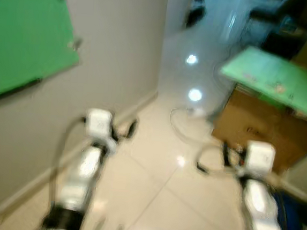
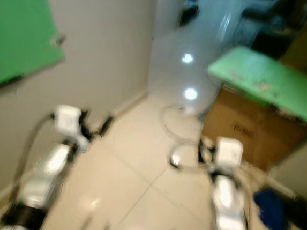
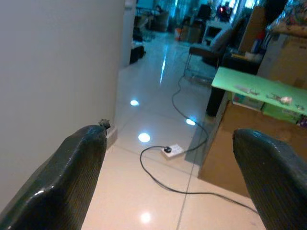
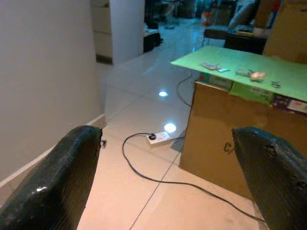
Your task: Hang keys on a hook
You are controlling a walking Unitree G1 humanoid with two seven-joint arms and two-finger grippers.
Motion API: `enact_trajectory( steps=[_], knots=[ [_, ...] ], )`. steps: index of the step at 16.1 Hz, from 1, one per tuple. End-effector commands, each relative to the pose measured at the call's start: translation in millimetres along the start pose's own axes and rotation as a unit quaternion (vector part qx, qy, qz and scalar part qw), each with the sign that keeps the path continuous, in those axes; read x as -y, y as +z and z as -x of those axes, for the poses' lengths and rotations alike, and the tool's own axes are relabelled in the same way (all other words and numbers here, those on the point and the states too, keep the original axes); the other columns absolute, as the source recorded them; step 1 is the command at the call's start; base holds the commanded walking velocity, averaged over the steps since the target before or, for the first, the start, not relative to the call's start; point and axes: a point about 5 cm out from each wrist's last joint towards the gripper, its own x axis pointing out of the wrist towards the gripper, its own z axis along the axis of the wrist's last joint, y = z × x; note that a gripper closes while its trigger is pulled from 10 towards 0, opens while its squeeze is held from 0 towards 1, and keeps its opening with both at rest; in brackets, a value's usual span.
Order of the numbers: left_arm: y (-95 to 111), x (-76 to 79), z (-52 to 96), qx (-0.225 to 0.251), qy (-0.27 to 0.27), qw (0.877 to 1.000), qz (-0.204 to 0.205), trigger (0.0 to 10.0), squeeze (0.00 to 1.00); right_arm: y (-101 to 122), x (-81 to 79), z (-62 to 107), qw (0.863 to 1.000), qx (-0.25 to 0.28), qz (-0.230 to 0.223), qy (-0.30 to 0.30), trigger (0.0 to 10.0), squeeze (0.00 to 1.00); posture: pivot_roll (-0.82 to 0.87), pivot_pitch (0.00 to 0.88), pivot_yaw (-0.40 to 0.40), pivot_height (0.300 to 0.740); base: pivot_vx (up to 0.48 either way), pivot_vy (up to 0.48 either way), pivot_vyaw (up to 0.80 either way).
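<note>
My head views are blurred, so I read fine detail from the wrist views. Largest is one grey wall (image 1: 116,52) running down the left of the frame, with one green board (image 1: 21,33) mounted at the upper left; a small dark fitting on it near the top edge is too smeared for me to identify. The glossy tiled floor (image 1: 154,169) fills the centre and carries bright light reflections. At the right stands one cardboard box (image 4: 216,129) topped by one green tabletop (image 4: 249,67). On that tabletop I count a few small objects; the keys (image 4: 214,66) seem to lie toward its left part, though they are too small for me to be sure. One black cable (image 3: 165,175) loops across the floor to one white power strip (image 3: 172,150) to the left of the box. Dark furniture sits far back, hard to make out. The left end effector (image 3: 168,191) hangs over the floor beside the wall, fingers spread wide, holding nothing. The right end effector (image 4: 168,187) is likewise spread wide and empty, pointing toward the box.
</note>
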Motion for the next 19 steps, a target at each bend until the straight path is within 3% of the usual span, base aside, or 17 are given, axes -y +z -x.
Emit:
enact_trajectory(
  steps=[1,6,7,13,16,19],
  knots=[
    [0,8.3,-3.8,0.002,-0.017,1.0,0.01,10.0,0.0,-1,7.6,0.4,1.0,-0.004,0.008,-0.008,10.0,0.0,-0.17,0.02,0.003,0.74,0.48,0.0,-0.71],
    [-3,11.7,-5.8,-0.003,-0.014,1.0,0.013,10.0,0.0,-2,9.4,-1.7,1.0,-0.006,0.021,-0.009,10.0,0.0,-0.18,0.021,0.007,0.74,0.48,0.0,-0.26],
    [-3,11.9,-6.1,-0.003,-0.019,1.0,0.014,10.0,0.0,-2,9.5,-0.9,1.0,-0.003,0.001,-0.01,10.0,0.0,-0.18,0.022,0.008,0.74,0.48,0.0,-0.69],
    [-2,15.3,-7.6,-0.003,-0.038,0.999,0.013,10.0,0.0,-1,10.7,-0.5,1.0,0.001,0.003,-0.014,10.0,0.0,-0.19,0.029,0.011,0.74,0.48,0.0,-0.67],
    [-7,0.1,-6.0,0.0,0.027,0.999,0.022,10.0,0.0,2,11.5,0.8,1.0,0.018,-0.002,-0.019,10.0,0.0,-0.19,0.032,0.011,0.74,0.48,0.0,-0.39],
    [-6,7.2,-6.8,0.004,0.007,1.0,0.009,10.0,0.0,4,14.6,1.9,0.999,0.026,-0.011,-0.027,10.0,0.0,-0.19,0.034,0.01,0.74,0.48,0.0,0.0]
  ],
)
